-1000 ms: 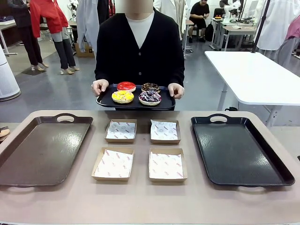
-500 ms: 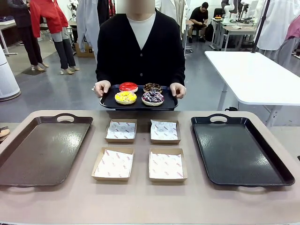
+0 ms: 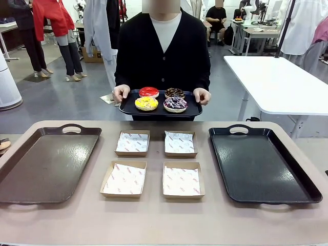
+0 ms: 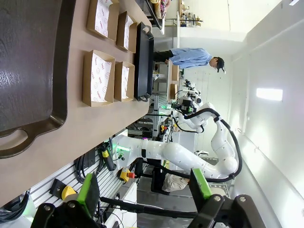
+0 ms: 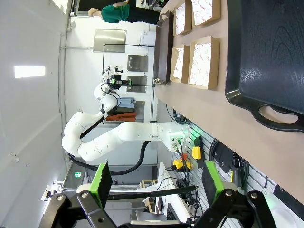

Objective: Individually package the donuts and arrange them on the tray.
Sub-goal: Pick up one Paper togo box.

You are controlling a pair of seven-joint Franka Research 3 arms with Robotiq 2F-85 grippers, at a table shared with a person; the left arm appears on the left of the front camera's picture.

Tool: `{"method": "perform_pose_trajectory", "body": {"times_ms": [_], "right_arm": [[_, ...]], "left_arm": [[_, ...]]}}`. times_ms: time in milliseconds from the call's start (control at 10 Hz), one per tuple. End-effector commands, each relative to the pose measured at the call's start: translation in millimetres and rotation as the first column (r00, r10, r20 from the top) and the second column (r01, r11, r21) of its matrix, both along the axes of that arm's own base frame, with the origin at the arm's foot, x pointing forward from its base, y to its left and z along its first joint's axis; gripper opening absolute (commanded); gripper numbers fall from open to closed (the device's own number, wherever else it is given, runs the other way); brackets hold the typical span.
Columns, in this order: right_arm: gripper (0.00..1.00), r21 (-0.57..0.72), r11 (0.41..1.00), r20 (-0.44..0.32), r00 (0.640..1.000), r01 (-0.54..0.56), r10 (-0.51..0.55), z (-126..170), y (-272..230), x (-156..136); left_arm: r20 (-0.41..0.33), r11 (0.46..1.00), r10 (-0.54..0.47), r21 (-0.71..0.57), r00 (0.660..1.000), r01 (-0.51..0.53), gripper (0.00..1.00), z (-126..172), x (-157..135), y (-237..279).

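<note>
A: Whereabouts of the donuts, reckoned from the left tool?

B: Well apart from it, past the far edge of the worktop. Ride on a small serving tray gripped at both ends by a person's hands. Red donut and chocolate donut on the far row, yellow donut and purple sprinkled donut on the row nearer the tools.

A: And from the right tool?

B: Just as far off. Touches none of them.

A: Anything closer in?

B: Four paper-lined boxes in a square block on the worktop. Brown tray on the left tool's side, large black tray on the right tool's side.

A: State of the left tool?

B: Spread wide, green pads far apart, nothing between, nothing touched.

A: The right?

B: Likewise released: pads wide apart, holding nothing, in free air.
</note>
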State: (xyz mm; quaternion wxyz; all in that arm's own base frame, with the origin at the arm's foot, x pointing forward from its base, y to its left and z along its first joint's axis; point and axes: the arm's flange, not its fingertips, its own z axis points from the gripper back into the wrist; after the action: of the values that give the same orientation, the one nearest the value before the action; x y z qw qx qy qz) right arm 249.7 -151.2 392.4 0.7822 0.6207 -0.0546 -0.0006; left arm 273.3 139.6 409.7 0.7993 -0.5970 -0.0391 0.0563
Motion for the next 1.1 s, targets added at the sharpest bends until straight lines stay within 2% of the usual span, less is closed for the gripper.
{"method": "perform_pose_trajectory", "body": {"times_ms": [0,400,500,600,700,800,1000], "right_arm": [[1.0,0.003,1.0,0.004,1.0,0.004,-0.004,0,0,-2],[1.0,0.0,1.0,0.0,1.0,0.0,0.0,0,0,0],[1.0,-0.059,0.998,-0.015,1.0,0.02,-0.021,8,5,7],[1.0,-0.127,0.992,-0.006,1.0,-0.012,0.011,28,20,19],[1.0,-0.12,0.99,-0.045,0.997,-0.071,0.066,53,35,43],[1.0,-0.159,0.984,-0.059,0.996,-0.078,0.069,80,56,74],[1.0,-0.346,0.931,-0.094,0.992,-0.116,0.089,115,117,119]], "left_arm": [[-0.007,1.0,0.003,-0.006,1.0,-0.003,1.0,1,0,-1],[-0.007,1.0,0.003,-0.006,1.0,-0.003,1.0,1,0,-1],[-0.007,1.0,0.003,-0.006,1.0,-0.003,1.0,1,0,-1],[-0.007,1.0,0.003,-0.006,1.0,-0.003,1.0,1,0,-1],[-0.007,1.0,0.003,-0.006,1.0,-0.003,1.0,1,0,-1],[-0.007,1.0,0.003,-0.006,1.0,-0.003,1.0,1,0,-1],[-0.007,1.0,0.003,-0.006,1.0,-0.003,1.0,1,0,-1]]}}
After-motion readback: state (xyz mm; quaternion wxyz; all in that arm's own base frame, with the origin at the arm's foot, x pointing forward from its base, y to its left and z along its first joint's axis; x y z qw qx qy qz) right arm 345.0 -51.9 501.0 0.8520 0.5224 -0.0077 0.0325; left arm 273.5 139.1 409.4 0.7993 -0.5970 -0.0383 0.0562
